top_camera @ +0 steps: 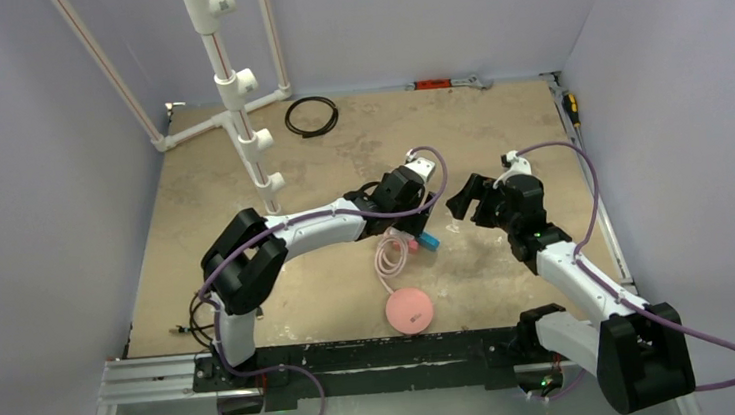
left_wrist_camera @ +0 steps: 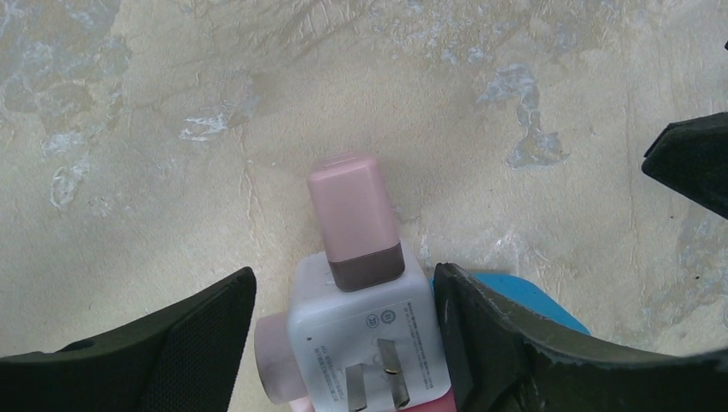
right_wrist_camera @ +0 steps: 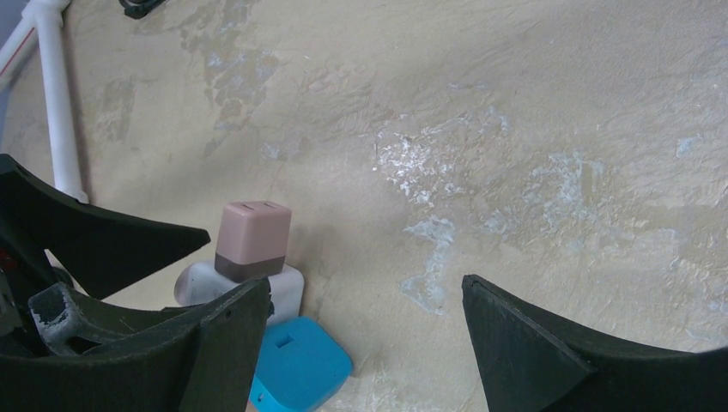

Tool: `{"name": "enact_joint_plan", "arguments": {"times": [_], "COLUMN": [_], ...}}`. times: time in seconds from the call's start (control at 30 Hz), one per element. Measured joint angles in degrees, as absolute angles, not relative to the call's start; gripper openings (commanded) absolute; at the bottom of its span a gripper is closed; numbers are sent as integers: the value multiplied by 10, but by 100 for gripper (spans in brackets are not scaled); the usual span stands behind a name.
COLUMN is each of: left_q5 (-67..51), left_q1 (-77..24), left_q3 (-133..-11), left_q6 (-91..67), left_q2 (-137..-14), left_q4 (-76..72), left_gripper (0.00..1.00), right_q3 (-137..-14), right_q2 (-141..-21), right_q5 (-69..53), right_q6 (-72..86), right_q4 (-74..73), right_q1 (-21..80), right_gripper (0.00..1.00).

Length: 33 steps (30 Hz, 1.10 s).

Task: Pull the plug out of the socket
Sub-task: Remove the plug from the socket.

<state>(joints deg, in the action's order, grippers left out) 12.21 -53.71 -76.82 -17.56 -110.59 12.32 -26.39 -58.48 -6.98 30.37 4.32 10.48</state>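
Slippage is the chief worry from above: the left tool [top_camera: 413, 226] sits low at the middle of the desk [top_camera: 497, 126], hiding most of what it grips, the right tool [top_camera: 470, 201] hangs spread wide just beside it, and a pink cable [top_camera: 386, 258] running to a pink disc [top_camera: 410, 310] could snag under a hard tug. At the left wrist, the black fingers [left_wrist_camera: 515, 352] appear to press the socket [left_wrist_camera: 360, 330] from both flanks (one bears on a pink stub [left_wrist_camera: 270, 360], so the hold may twist), with the pink plug [left_wrist_camera: 354, 215] upright in its top face. From the right wrist, the open jaws stand off to one side of the plug; closing there could catch the blue block [right_wrist_camera: 296, 369] instead. The desk is mottled beige with whitish scuffs, walled in pale lilac, a white pipe frame [top_camera: 236, 104] at its far left.
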Motion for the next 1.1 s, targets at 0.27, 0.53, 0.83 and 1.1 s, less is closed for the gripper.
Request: {"name": "enact_joint_plan", "arguments": {"times": [0.27, 0.53, 0.83, 1.1], "left_q5": [116, 111, 110, 104], "left_q1": [-537, -537, -537, -537], "left_q3": [-769, -769, -687, -583], "left_q6": [-185, -184, -159, -110], "left_q2": [-1108, -1108, -1033, -828], "left_q4": [124, 124, 94, -22], "left_gripper": [57, 23, 0, 0], "right_q3": [-262, -257, -256, -256], "right_q2": [-584, -568, -502, -431], "right_q5": [-70, -72, -148, -253], "right_q6": [303, 303, 303, 297], "right_q4": [43, 43, 55, 57], "right_q1": [105, 105, 104, 104], "right_gripper": [86, 85, 89, 92]}}
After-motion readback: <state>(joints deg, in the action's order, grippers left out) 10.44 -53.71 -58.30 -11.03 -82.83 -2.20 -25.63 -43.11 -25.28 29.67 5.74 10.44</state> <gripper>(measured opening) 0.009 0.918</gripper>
